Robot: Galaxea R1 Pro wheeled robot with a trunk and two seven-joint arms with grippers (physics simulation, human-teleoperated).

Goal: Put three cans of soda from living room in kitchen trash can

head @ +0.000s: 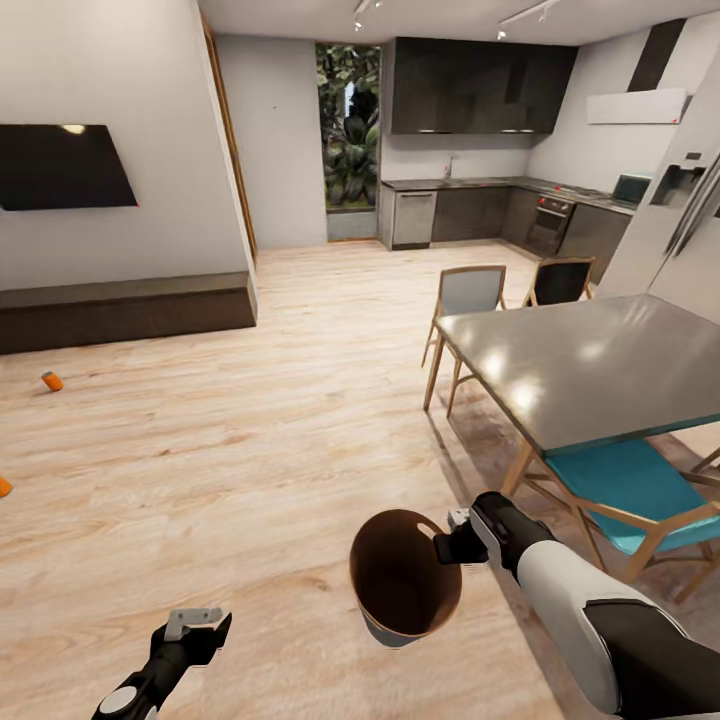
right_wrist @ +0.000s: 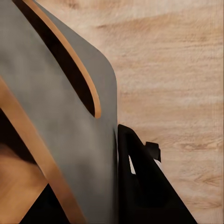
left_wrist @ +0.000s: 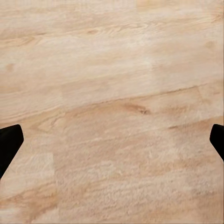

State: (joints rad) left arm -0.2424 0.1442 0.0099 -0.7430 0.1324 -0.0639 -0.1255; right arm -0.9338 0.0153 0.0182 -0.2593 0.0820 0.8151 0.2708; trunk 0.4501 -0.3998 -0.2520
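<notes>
- An orange can, far out past the left pincer, is cut by the head view's edge; just a sliver shows.
- A 2nd orange can, further beyond that pincer, is too small to read any label.
- The tash can, at the right pincer, hides the floor under it; its base is partly in sight below its own rim.
- In the right wrist view the bin's grey wall runs off the picture and covers part of one finger; 2 dark fingers show.
- In the left wrist view each fingertip is cut by the picture's edge.
- The teal chair, past the right pincer, sits partly under the table.
</notes>
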